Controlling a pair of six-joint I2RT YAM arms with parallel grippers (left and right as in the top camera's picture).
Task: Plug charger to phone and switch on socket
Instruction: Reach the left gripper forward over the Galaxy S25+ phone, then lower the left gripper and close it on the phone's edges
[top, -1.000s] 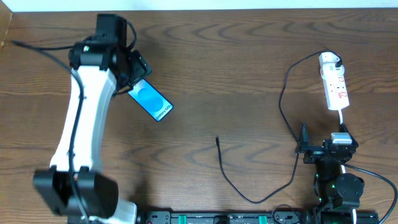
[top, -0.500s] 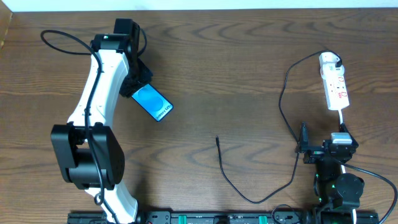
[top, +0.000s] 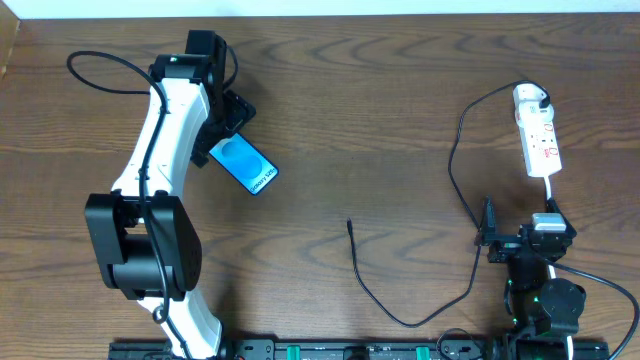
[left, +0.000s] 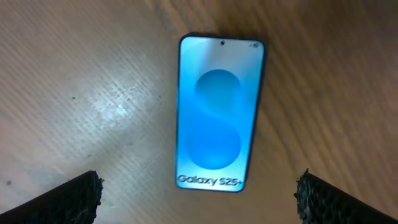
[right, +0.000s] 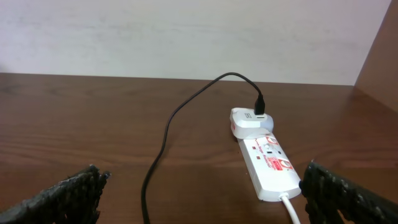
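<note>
The phone (top: 245, 166) lies flat and slanted at the upper left of the table, screen up, light blue with dark text at its near end (left: 217, 112). My left gripper (top: 222, 128) hovers over its upper-left end, open; its fingertips (left: 59, 200) stand wide apart with nothing between them. The charger's black cable (top: 372, 297) loops across the table, its free tip (top: 349, 223) lying mid-table. Its white adapter (right: 252, 121) sits plugged into the far end of the socket (right: 268, 163). My right gripper (right: 205, 202) stands open near the table's front right, short of the socket (top: 541, 142).
The socket's white cord (right: 291, 208) runs back toward my right gripper. The cable rises in an arc (top: 462, 125) left of the socket. A black cord (top: 95, 62) from the left arm loops at the table's far left. A wall edge (right: 373, 56) stands beyond the socket.
The left arm has swung its elbow forward and its wrist a little to the right above the phone. The phone, the cable and the right arm have not moved.
</note>
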